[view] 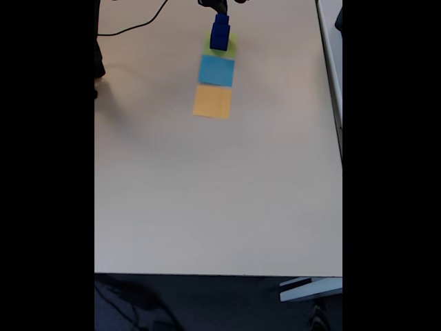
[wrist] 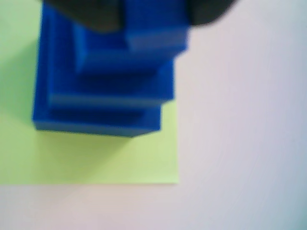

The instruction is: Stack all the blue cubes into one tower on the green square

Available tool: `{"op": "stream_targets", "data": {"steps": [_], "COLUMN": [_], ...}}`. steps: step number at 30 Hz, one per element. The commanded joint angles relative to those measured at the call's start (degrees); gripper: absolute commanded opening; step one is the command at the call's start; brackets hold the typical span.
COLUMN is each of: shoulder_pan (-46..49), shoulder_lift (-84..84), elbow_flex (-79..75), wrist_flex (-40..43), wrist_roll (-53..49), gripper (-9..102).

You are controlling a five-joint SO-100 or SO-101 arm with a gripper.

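Pale table [view: 207, 193]; blue cubes [wrist: 103, 91] stacked largest-first for stability on far green square [wrist: 96, 158]; gripper [wrist: 153, 17] just above, grip unclear

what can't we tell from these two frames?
- Claw: in the wrist view just dark blurred shapes cut off by the top edge; open, shut or touching the top cube, can't tell.
- Blue cubes: the blur smears the steps, so the exact count is unclear.
- Tower in the fixed view: too small to count or check alignment.
- Green square: partly covered by the tower.
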Motion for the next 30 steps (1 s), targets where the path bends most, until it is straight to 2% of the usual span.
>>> {"op": "stream_targets", "data": {"steps": [1,30], "shoulder_pan": [-0.2,-0.2], "shoulder_lift": [1.4,3.7], "elbow_flex": [-1.8,1.4], "wrist_flex": [-1.4,-1.0], "wrist_roll": [-0.5,-1.1], "gripper": [3,2]}}
